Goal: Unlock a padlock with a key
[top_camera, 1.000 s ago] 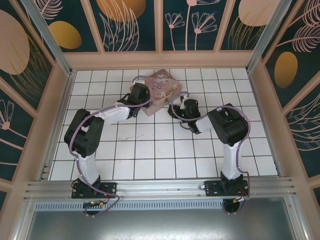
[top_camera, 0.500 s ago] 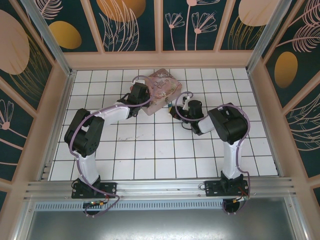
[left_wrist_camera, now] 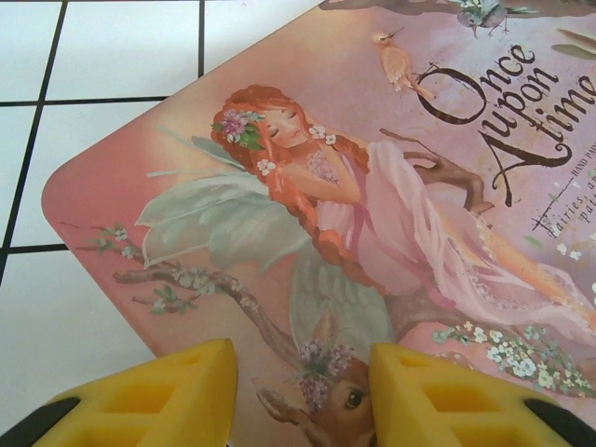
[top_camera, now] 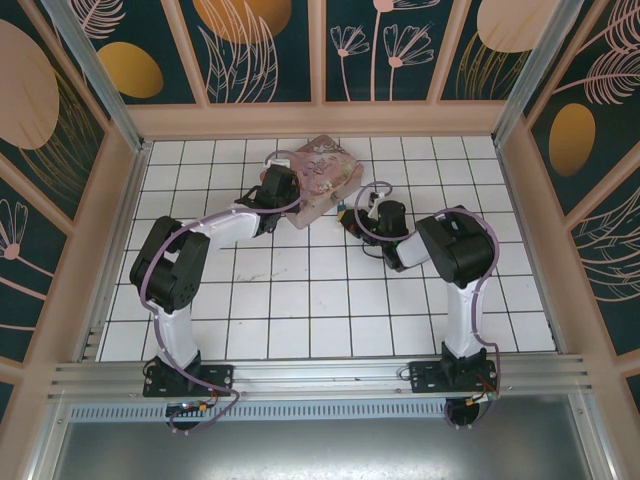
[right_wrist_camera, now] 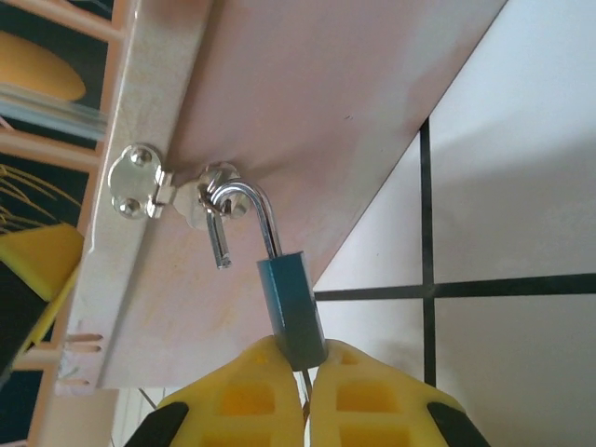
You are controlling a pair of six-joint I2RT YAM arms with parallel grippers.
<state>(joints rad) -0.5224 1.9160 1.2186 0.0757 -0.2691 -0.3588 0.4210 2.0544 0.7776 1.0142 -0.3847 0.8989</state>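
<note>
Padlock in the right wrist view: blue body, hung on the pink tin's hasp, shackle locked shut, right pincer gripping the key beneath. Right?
No: the right wrist view shows the padlock's shackle open, one leg free. The rest stands: blue body, hung on the pink tin's hasp, right pincer gripping the key beneath.

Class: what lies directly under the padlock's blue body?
The right gripper, its yellow fingers shut on a thin grey sliver, probably the key. The keyhole beneath the padlock is covered.
</note>
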